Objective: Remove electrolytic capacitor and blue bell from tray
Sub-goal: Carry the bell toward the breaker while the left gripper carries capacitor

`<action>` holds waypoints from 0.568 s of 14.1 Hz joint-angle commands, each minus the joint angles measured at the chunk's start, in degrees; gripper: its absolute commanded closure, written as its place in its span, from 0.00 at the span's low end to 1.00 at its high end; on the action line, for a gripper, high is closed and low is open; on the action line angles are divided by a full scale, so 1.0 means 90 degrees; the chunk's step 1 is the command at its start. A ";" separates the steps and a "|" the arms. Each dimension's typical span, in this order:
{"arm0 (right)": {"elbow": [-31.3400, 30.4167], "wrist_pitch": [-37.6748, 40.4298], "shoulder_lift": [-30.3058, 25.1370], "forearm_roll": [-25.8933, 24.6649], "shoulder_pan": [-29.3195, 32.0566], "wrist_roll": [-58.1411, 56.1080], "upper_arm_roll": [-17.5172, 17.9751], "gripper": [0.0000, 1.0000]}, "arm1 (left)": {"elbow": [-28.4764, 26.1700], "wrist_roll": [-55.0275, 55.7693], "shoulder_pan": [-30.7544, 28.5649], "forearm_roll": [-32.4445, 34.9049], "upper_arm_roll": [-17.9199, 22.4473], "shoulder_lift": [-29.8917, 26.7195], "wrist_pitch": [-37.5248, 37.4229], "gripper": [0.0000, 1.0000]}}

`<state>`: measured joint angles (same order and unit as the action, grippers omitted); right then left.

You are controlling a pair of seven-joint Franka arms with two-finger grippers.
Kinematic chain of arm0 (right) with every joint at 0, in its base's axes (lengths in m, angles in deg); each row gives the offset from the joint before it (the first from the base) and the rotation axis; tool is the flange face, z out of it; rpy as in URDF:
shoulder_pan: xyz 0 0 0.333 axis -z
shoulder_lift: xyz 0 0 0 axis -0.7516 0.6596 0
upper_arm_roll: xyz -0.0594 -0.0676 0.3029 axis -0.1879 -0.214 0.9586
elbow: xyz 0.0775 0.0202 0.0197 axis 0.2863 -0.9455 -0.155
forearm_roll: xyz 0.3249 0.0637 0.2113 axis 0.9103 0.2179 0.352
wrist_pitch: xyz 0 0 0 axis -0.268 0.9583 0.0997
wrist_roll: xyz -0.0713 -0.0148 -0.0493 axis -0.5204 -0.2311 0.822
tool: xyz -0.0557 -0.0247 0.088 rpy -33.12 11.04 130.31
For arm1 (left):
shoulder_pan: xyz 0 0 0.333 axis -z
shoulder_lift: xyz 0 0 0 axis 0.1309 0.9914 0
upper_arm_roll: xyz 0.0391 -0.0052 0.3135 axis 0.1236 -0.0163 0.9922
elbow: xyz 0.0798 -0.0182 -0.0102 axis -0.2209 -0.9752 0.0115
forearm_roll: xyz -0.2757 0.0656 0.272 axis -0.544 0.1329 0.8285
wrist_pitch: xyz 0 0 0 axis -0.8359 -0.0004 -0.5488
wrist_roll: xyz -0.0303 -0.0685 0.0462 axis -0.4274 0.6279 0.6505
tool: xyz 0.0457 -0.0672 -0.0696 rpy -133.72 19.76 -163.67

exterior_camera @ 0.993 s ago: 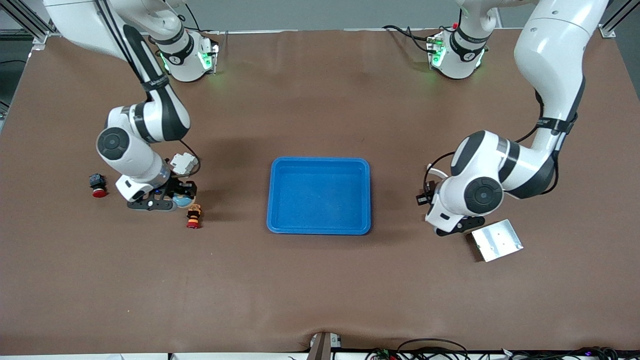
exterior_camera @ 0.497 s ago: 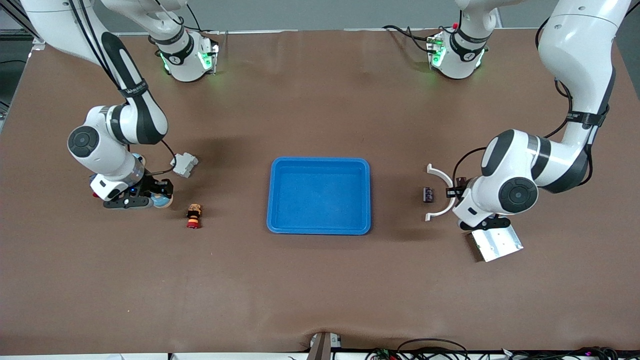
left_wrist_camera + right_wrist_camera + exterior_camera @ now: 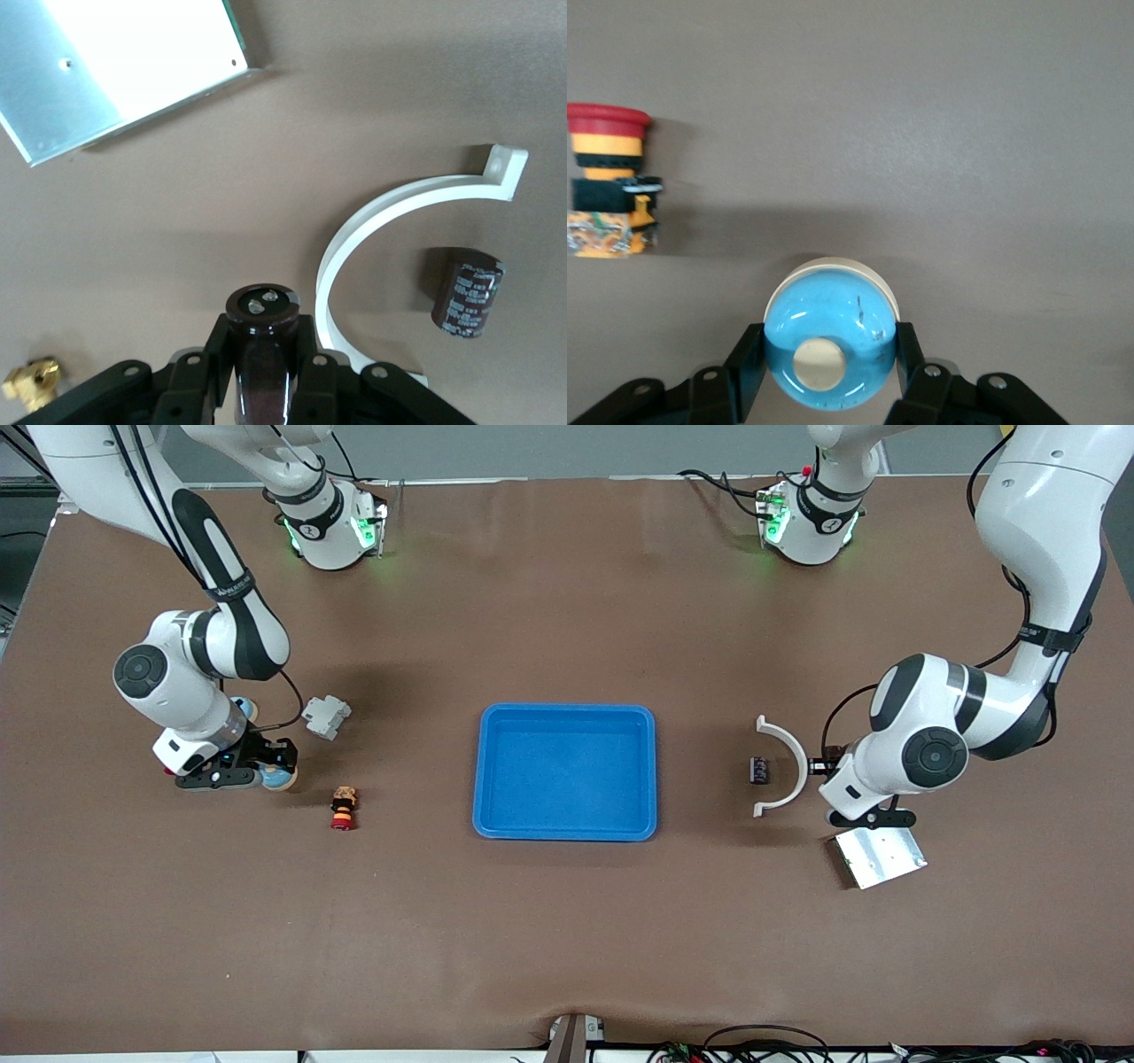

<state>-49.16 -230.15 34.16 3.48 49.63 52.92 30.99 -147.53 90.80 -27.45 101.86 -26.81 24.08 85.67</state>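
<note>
**Both parts out, release next**

The shallow bright-blue plastic tray lies mid-table. Toward each end, the right gripper clasps the round blue bell; the left gripper clamps the dark cylindrical electrolytic capacitor. Next, I judge: lower and release.

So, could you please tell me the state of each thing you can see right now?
Tray: empty, flat on the table.
Capacitor: gripped in the left tool, off the tray.
Second capacitor: lying on the table beside the white arc.
Blue bell: gripped in the right tool, off the tray.
Metal plate: flat on the table.
Red button: lying on its side.
</note>
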 commanded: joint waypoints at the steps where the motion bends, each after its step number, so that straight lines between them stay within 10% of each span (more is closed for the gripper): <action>1: -0.0078 -0.0117 0.0074 0.0323 0.0359 -0.0569 0.0143 1.00 | -0.0527 -0.0135 -0.0198 0.0223 -0.0116 -0.0239 0.0590 1.00; 8: -0.0059 -0.0136 0.0387 0.1458 0.0428 -0.1802 0.0133 1.00 | -0.1103 -0.0135 -0.0452 0.0927 -0.0116 -0.0171 0.1567 1.00</action>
<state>-49.66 -230.94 37.51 15.18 52.41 38.32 31.03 -154.45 90.43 -29.70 108.66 -26.83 24.07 96.61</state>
